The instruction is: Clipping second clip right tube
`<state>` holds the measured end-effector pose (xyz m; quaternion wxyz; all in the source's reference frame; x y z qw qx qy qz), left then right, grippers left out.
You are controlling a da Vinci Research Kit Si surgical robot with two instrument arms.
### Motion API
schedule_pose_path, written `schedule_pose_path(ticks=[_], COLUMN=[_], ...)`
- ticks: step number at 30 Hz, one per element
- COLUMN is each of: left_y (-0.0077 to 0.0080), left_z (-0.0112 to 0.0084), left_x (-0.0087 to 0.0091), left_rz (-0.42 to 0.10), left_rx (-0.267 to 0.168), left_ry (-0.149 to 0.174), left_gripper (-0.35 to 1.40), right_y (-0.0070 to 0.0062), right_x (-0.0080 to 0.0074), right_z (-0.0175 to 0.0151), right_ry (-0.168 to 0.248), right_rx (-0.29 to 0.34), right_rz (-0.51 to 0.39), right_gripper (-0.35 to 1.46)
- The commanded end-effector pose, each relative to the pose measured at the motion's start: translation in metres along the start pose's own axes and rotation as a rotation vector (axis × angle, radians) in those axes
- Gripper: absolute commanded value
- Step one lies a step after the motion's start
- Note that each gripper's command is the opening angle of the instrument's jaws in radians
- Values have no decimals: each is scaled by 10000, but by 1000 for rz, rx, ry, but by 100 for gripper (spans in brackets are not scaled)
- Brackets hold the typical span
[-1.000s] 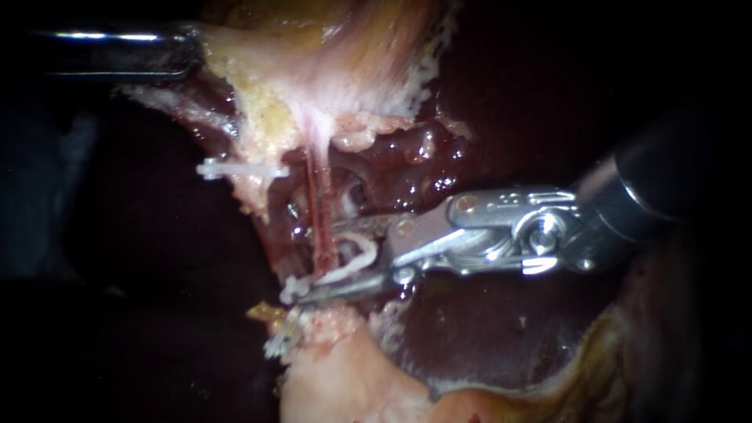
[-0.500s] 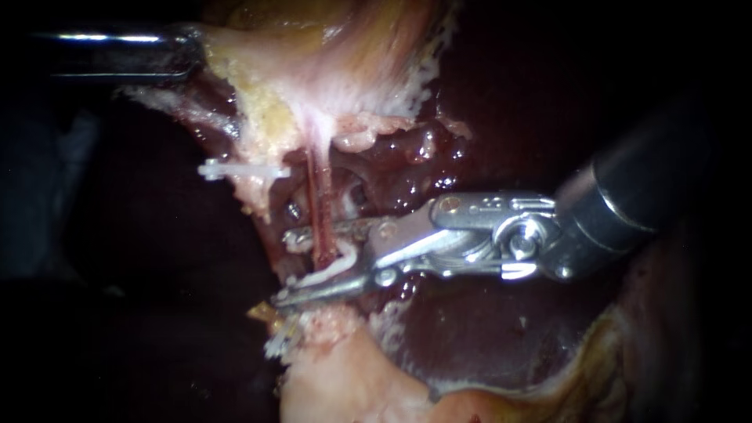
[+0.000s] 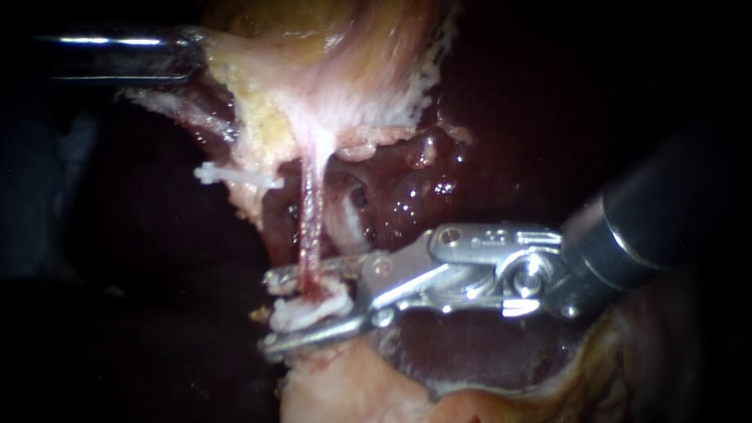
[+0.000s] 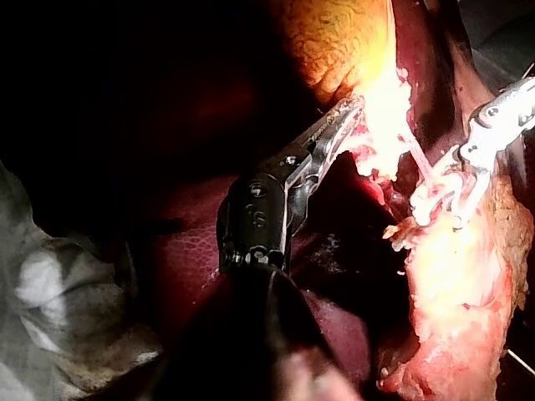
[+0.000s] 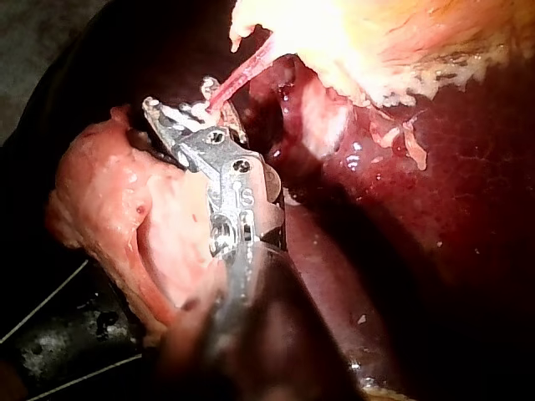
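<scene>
Right instrument (image 3: 269, 312): the shaft enters the endoscope view from the right and slopes down to the wrist. From there its tool runs almost level toward the left. The two jaws stand a little apart, one above the other, and are still open around the held clip (image 3: 309, 309), a white clip touching both jaws. The jaw tips reach just past the right tube (image 3: 309, 227).

Left instrument (image 4: 355, 107): the shaft enters the endoscope view from the upper left and lies level. In the left wrist view its serrated tool is closed on the pale edge of the gallbladder (image 3: 337, 70), holding that tissue up and away from the liver (image 3: 470, 360).

Surroundings: a seated clip (image 3: 235, 176), also white, lies level on the tissue just left of the right tube, well above the right instrument's jaws. A pale tissue mound (image 3: 337, 392) sits directly under the lower jaw and touches it. The liver lies dark red behind and below the right instrument's wrist. The wrist and jaws hide the tissue behind them.

Right tube: a thin reddish strand, drawn straight, with its long axis near vertical in the endoscope view. It runs from the gallbladder's pale underside down into the gap between the jaws. The held clip crosses its lower end roughly at a right angle.
</scene>
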<state>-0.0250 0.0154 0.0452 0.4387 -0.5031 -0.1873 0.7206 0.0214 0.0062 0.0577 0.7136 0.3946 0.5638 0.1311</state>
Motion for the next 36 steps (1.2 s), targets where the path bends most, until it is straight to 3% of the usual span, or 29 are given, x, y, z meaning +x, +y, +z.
schedule_pose_path(ticks=[1, 6, 18, 21, 36], left_y=[0, 0, 0, 0, 0], left_z=[0, 0, 0, 0, 1], left_x=[0, 0, 0, 0, -1], left_rz=[0, 0, 0, 0, 0], left_rx=[0, 0, 0, 0, 1], left_ry=[0, 0, 0, 0, 0], left_gripper=[-35, -35, -35, -35, -35], right_y=[-1, 2, 12, 11, 16], right_x=[0, 4, 6, 5, 3], right_z=[1, -1, -6, -7, -9], right_ry=[-2, 2, 8, 9, 9], right_rx=[2, -10, -31, -30, -31], right_rz=[-2, 0, 4, 27, 27], right_gripper=[42, 32, -12, -35, -35])
